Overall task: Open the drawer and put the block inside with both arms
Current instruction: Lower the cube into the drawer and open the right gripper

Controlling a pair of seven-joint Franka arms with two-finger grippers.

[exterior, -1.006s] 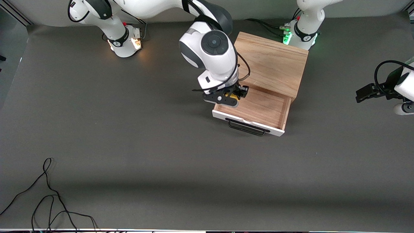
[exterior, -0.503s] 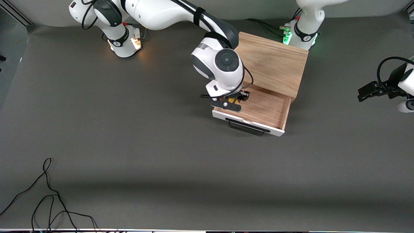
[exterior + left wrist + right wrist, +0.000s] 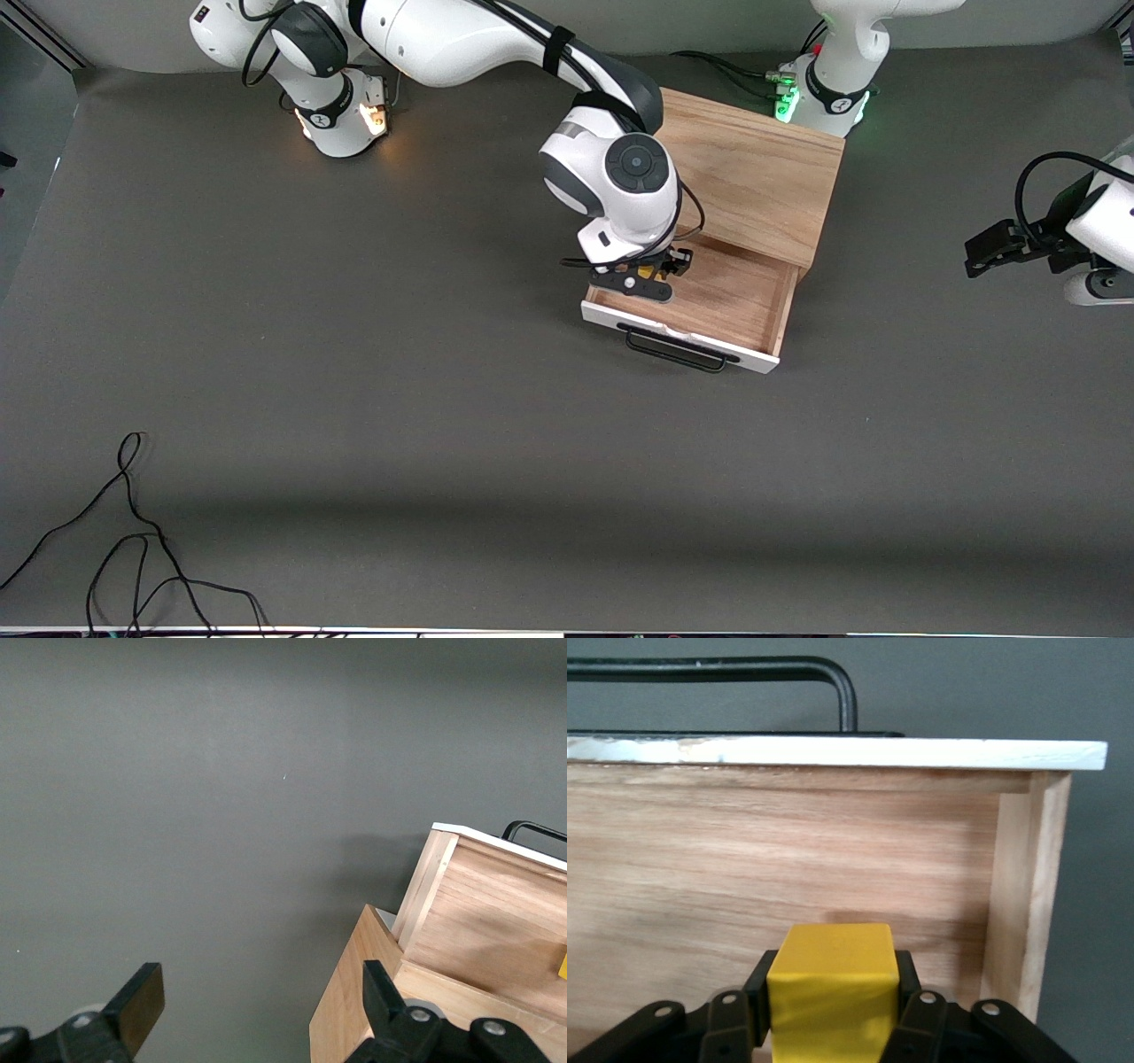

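The drawer [image 3: 735, 297] stands pulled out of its light-wood box [image 3: 753, 173], with its white front panel and black bar handle [image 3: 678, 350] toward the front camera. My right gripper [image 3: 651, 276] is shut on the yellow block [image 3: 653, 272] and holds it over the drawer's corner at the right arm's end. In the right wrist view the block [image 3: 833, 997] sits clamped between the fingers above the drawer floor [image 3: 788, 868]. My left gripper [image 3: 997, 248] is open and empty, over bare table past the left arm's end of the box; its wrist view shows the drawer [image 3: 483, 912].
A loose black cable [image 3: 133, 540] lies on the grey table near the front camera at the right arm's end. Both arm bases stand along the table's edge farthest from the camera.
My right gripper has moved with the block farther in over the drawer and lower. My left gripper has shifted only slightly.
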